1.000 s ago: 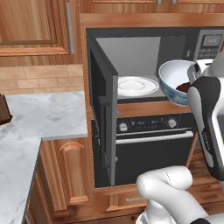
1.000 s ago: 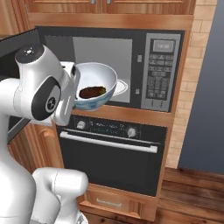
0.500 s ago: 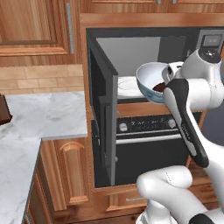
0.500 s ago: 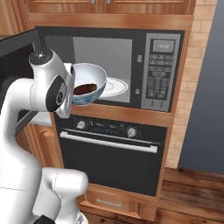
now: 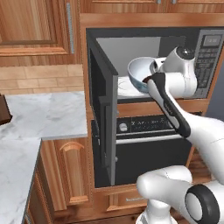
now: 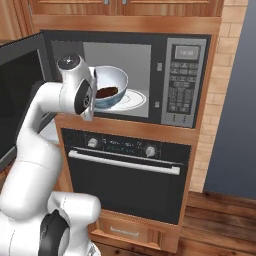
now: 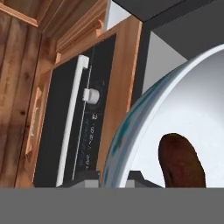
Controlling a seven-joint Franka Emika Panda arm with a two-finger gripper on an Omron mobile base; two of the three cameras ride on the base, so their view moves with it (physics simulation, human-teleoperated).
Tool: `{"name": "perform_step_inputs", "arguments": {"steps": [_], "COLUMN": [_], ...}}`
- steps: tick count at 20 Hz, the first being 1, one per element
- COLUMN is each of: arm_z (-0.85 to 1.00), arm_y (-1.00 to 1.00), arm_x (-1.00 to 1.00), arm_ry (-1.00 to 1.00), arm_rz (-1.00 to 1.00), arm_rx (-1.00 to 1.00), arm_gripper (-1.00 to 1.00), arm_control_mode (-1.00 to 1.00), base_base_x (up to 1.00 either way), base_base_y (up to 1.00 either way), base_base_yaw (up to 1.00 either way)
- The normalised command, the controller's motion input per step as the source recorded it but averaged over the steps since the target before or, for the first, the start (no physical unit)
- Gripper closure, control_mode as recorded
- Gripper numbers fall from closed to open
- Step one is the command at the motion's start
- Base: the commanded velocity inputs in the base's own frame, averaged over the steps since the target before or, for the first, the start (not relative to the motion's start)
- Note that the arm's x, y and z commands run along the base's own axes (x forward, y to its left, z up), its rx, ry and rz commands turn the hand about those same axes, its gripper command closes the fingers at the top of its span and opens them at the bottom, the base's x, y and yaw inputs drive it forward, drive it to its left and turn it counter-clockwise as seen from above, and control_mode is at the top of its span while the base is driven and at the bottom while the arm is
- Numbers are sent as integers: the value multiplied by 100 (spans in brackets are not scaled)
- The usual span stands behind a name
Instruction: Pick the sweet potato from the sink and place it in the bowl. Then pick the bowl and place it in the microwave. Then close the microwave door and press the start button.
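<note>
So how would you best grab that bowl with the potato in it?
By its rim, as the pincer does: one finger inside the thin wall and one outside. The bowl is far too wide to span, and its open top leaves the rim free. Take the near side, so the bowl goes into the microwave first, and keep it fairly level for the sweet potato.

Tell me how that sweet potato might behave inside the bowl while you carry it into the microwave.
The sweet potato lies loose in the smooth white bowl, so it would probably slide or roll if tipped. The bowl looks tilted in the right base view, making a shift likelier. Its oblong shape may limit rolling.
</note>
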Motion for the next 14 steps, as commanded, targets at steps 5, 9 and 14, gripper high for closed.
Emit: {"name": "perform_step_inputs", "arguments": {"steps": [5, 9, 14], "arm_z": [-30, -30, -16], "arm_y": [0, 0, 0], "arm_x": [94, 84, 92], "arm_ry": [1, 0, 0], "arm_rz": [0, 0, 0], "arm_rx": [0, 0, 0], "arm_gripper": [100, 100, 100], "arm_control_mode": [-100, -100, -100], "base_base_x": [0, 0, 0], "base_base_y": [0, 0, 0], "base_base_yaw": [0, 0, 0]}}
